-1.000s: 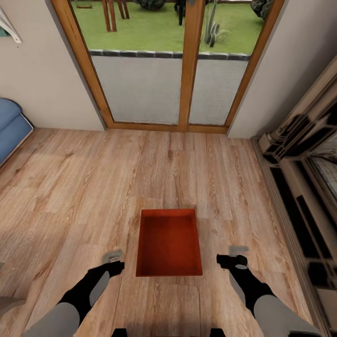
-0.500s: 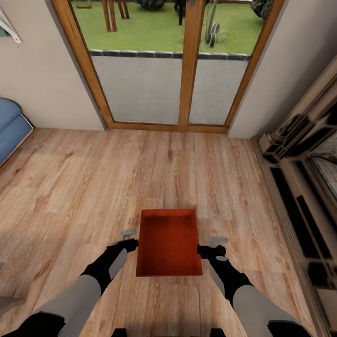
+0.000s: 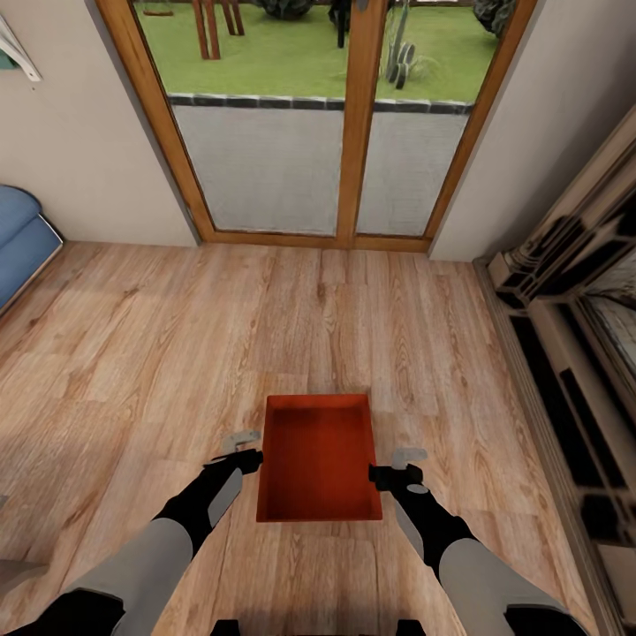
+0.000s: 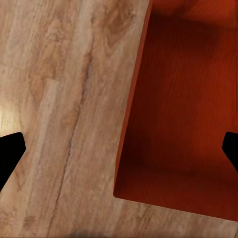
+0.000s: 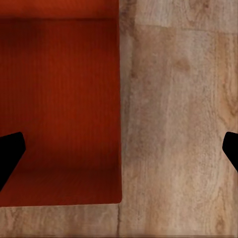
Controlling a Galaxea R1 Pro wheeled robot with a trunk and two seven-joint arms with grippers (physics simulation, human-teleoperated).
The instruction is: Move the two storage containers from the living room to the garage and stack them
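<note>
— Both our pincers are spread wide. Our left gripper (image 3: 240,449) sits just off the left wall of the red-orange storage container (image 3: 319,458), and in the left wrist view its two dark fingertips (image 4: 11,153) stand far apart, one over the planks and the other over the bin's inside, so that wall lies between them. Whether a finger touches the wall, we cannot tell.

— And our right gripper (image 3: 399,466)?

— It mirrors the first, on the container's right side near the front corner, jaws equally parted. Through the right wrist view the storage container (image 5: 59,109) fills one side, the wood floor (image 5: 173,124) the other, and the bin's right wall runs between the two fingertips. Nothing is clamped by either one.

— Where does the bin sit?

— Flat on the light wood floor (image 3: 132,353) of the living room, straight ahead of us at twelve o'clock and close in, open top up, nothing inside, long side running away from us.

— Farther out?

— Beyond the bin, still at twelve o'clock, the wood-framed glass doors (image 3: 358,124) show lawn outside. At about ten o'clock a corner of the blue sofa (image 3: 19,243) meets the beige wall. At about two to three o'clock stands the dark fireplace (image 3: 579,353), along the right edge of the floor.
</note>
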